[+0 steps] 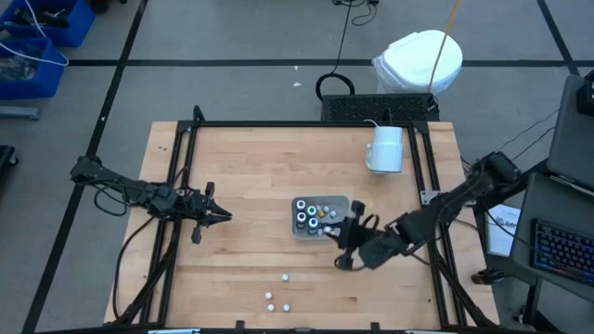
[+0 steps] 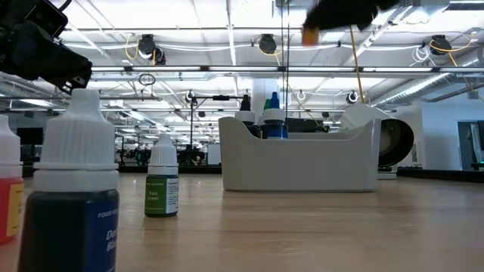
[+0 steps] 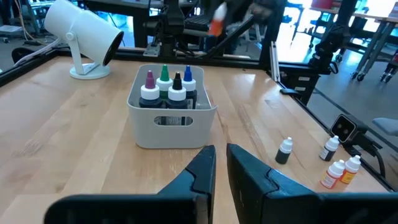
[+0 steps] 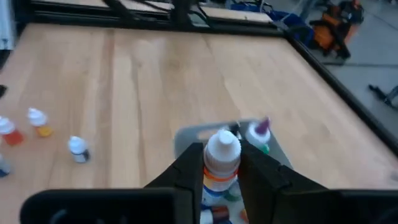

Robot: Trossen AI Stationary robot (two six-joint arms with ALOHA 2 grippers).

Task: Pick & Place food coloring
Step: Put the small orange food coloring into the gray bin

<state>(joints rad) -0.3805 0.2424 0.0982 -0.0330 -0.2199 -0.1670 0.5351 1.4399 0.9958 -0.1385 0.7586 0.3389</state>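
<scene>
A pale tray (image 1: 320,215) in mid-table holds several food coloring bottles (image 3: 168,87) standing upright. My right gripper (image 1: 343,237) hovers at the tray's near right corner, shut on one white-capped bottle with an orange label (image 4: 222,155); the low view shows this bottle (image 2: 310,34) high above the tray (image 2: 302,162). Several loose bottles (image 1: 278,297) stand on the wood near the front edge, also in the left wrist view (image 3: 329,163). My left gripper (image 1: 221,215) waits left of the tray, shut and touching nothing. My right gripper pinches the bottle's white cap between its two fingers, just above the orange-labelled body. The fingers come slanting down from the table's right. The bottle is lifted clear, over the tray's near right corner.
A white lamp (image 1: 385,148) stands at the far right of the table. Black frame rails (image 1: 181,167) run along the table's sides. Close to the low camera stand a blue bottle (image 2: 76,204) and a green one (image 2: 161,185). Bare wood lies between my left gripper and the tray.
</scene>
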